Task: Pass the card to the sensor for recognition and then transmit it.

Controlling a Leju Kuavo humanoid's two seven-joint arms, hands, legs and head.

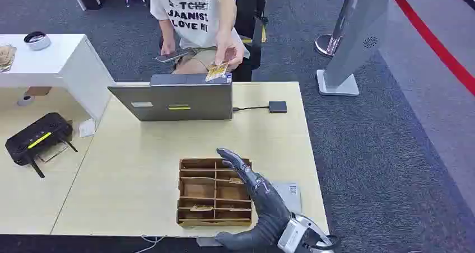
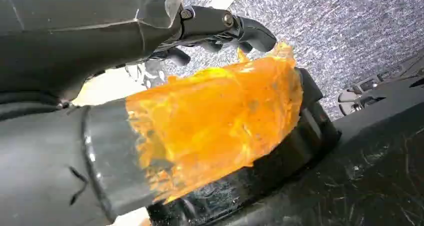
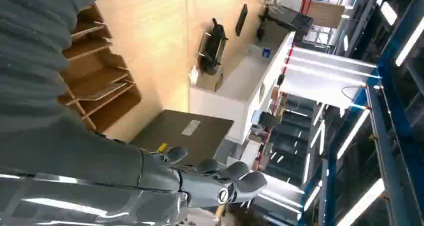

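A person's hand (image 1: 231, 50) holds a yellow card (image 1: 217, 71) just above the far edge of the grey laptop (image 1: 178, 101). My right hand (image 1: 255, 188) reaches over the right side of the wooden divided tray (image 1: 190, 194), fingers stretched out and apart, holding nothing. The right wrist view shows its fingers (image 3: 220, 178) extended, with the tray (image 3: 95, 81) and laptop (image 3: 182, 131) beyond. A card (image 1: 201, 207) lies in a near tray compartment. A small black box (image 1: 277, 106) is cabled to the laptop. My left hand (image 2: 215, 31) hangs over carpet, its thumb (image 2: 215, 121) wrapped in orange tape, holding nothing.
A flat grey pad (image 1: 290, 194) lies right of the tray, partly under my wrist. A black remote controller sits on the left table. A white cabinet (image 1: 50, 62) stands at the back left, and a grey stand (image 1: 350, 46) on the carpet at the back right.
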